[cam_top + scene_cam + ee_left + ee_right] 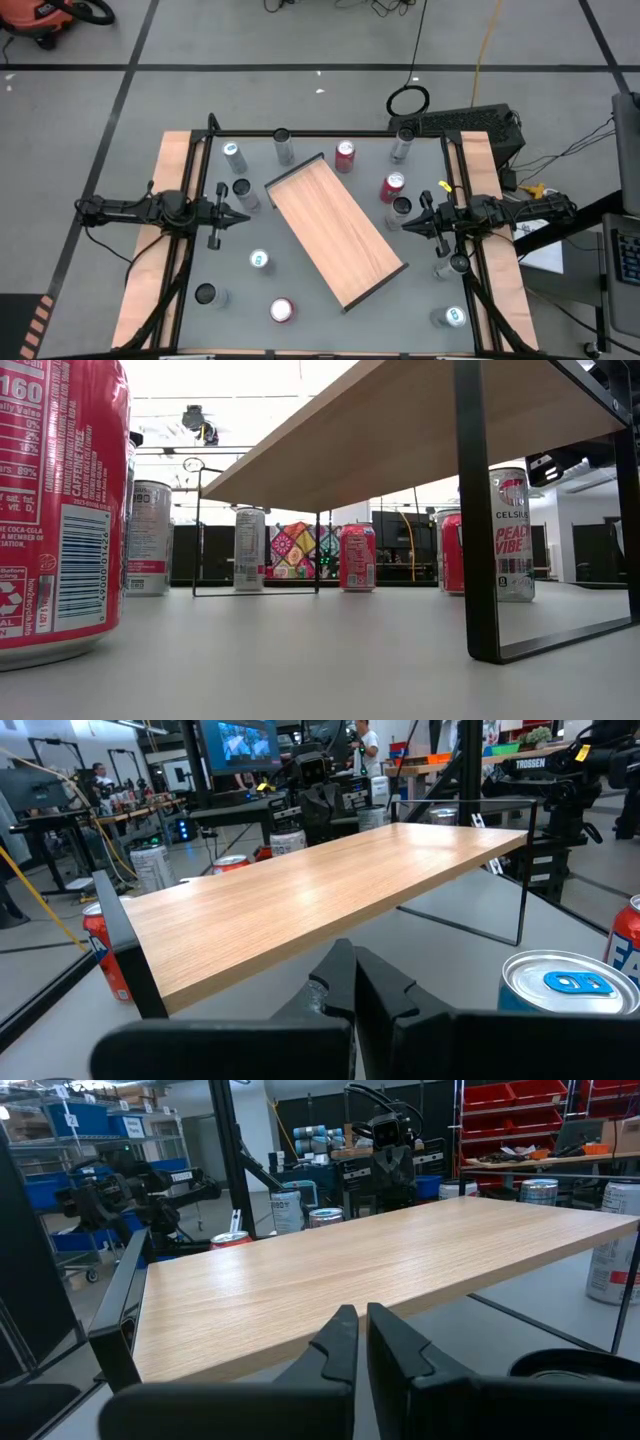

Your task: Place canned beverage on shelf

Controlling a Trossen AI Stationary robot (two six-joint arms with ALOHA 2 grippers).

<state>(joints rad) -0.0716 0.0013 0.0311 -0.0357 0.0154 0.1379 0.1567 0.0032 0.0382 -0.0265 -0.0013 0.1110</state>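
The grey tabletop (pixel 330 310) carries the shelf (pixel 335 232), a light wooden board on thin black legs, set at a slant across the middle with nothing on top of it. From table height only its underside (pixel 400 440) and black leg frame show, so its top is hidden in that view.

The left arm waits at the left edge, its left tool (pixel 240 217) pointing inward with fingers pressed together and holding nothing. The right arm mirrors it at the right edge, the right tool (pixel 408 222) likewise closed and empty, aimed at the shelf's long side.

Cans stand scattered around the shelf, none on it. Two red cans (pixel 345 155) (pixel 392 187) stand near its far right side, another red one (pixel 282 311) near the front edge. A silver can with a blue tab (pixel 259 261) sits just beside the left tool's side of the shelf; in the left wrist view only its lid (pixel 566 982) shows, the body cut off. In the low view a red can (pixel 55 510) fills the left edge, cropped.
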